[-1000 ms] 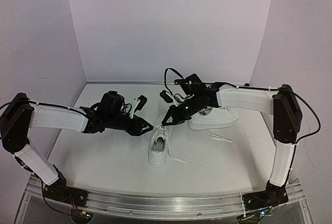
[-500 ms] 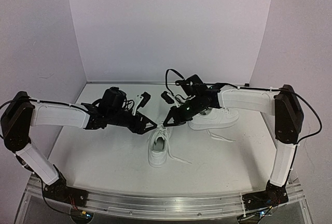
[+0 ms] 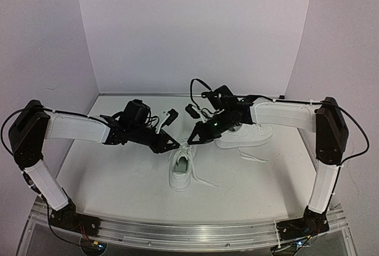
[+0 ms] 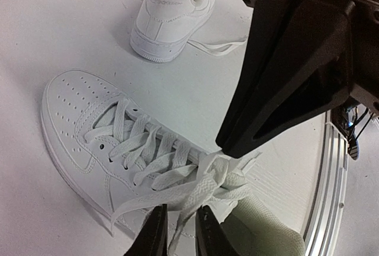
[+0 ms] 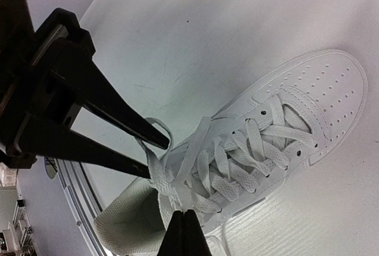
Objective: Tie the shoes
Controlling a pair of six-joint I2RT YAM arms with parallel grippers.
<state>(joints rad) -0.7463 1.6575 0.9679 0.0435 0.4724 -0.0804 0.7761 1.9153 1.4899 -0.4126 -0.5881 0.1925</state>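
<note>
The near shoe (image 3: 180, 172) sits at the centre of the table (image 3: 112, 179), and its knot looks to be underway. The right gripper (image 5: 183, 220) is clenched on the laces (image 4: 177, 176). The left gripper (image 4: 179, 232) straddles one strand (pinched or not, unclear). The next move likely calls for securing that strand, then pulling apart gently.

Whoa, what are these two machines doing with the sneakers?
Two robot arms are tying the near sneaker in the middle of the table. The right arm has its jaws shut on a lace by the tongue. The left arm has its jaws nearly closed around another strand; whether they grip it is unclear. No finished bow shows. The second sneaker sits behind, laces loose.
</note>
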